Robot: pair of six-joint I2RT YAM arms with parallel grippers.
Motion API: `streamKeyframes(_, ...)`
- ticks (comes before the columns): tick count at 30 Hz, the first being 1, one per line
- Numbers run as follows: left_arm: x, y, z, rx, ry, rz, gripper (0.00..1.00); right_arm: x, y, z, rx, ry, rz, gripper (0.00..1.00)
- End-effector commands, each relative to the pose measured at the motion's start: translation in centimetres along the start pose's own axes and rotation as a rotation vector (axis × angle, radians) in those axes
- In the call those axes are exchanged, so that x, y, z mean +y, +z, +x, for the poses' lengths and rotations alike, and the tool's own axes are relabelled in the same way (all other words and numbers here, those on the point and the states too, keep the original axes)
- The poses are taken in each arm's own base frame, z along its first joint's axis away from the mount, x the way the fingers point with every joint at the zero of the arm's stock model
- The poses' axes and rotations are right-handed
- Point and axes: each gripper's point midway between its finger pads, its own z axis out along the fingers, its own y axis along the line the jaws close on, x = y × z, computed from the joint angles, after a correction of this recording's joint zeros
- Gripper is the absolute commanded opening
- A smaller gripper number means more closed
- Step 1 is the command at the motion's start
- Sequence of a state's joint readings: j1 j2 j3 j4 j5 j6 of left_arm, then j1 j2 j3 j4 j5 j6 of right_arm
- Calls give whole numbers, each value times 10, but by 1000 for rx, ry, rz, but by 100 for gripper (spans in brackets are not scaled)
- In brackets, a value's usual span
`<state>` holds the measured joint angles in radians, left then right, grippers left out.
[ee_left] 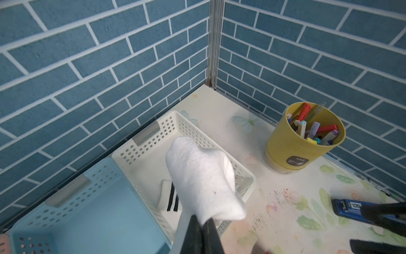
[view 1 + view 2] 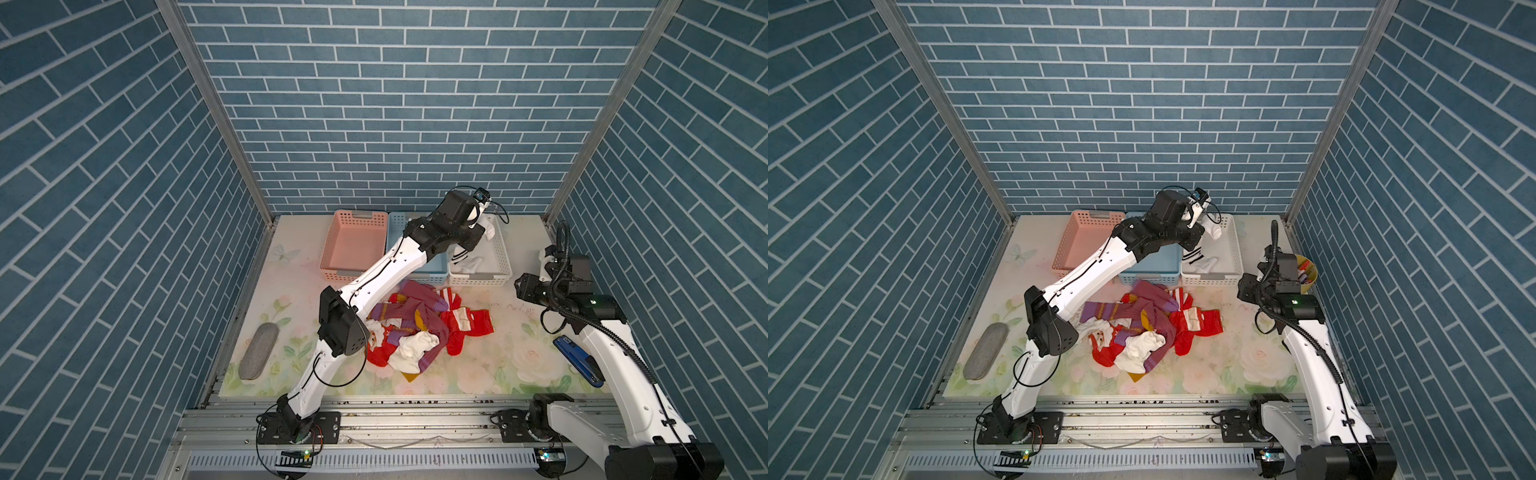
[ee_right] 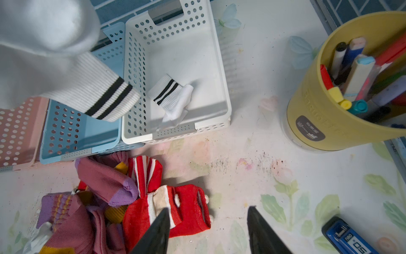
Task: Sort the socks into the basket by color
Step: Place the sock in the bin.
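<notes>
Above the white perforated plastic basket (image 1: 145, 147), a white fabric sock with black cuff stripes (image 1: 197, 176) is pinched by the left claw (image 1: 201, 220). Its cuff dangles toward the adjoining light-blue basket (image 3: 66, 132), so a release could leave it draped over the shared rims. The right claw (image 3: 208, 209) is held spread near the sock pile (image 2: 415, 328) before that basket. "050" can be read on the blue stapler (image 3: 347, 237).

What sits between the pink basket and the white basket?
The blue basket, flanked by the pink basket and white basket. Clear in the right wrist view; the left arm covers much of it in both top views.
</notes>
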<state>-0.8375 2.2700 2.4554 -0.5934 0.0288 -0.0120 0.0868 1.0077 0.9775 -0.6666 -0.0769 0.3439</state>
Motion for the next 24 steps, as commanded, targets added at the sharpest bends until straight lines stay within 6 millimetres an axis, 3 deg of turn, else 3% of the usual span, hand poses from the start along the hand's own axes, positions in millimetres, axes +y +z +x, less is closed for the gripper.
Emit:
streamKeyframes(1, 6, 20, -5, -54, -20, -27, 0, 1, -2, 0, -7, 36, -7, 57)
streamKeyframes(7, 17, 57, 14, -66, -66, -82, 3, 6, -2, 3, 7, 38, -41, 57)
streamKeyframes(8, 20, 63, 18, -67, -84, -84, 12, 6, -1, 3, 7, 38, -42, 57)
streamKeyframes(11, 25, 77, 29, -55, -121, -87, 26, 7, -1, 3, 8, 39, -46, 57)
streamKeyframes(13, 30, 80, 32, -51, -137, -95, 42, 7, 0, 3, 13, 37, -46, 57)
streamKeyframes(14, 33, 80, 33, -51, -143, -97, 45, 7, 0, 3, 13, 37, -46, 57)
streamKeyframes(24, 47, 56, 27, -45, -155, -135, 51, 9, 2, 4, 18, 37, -57, 57)
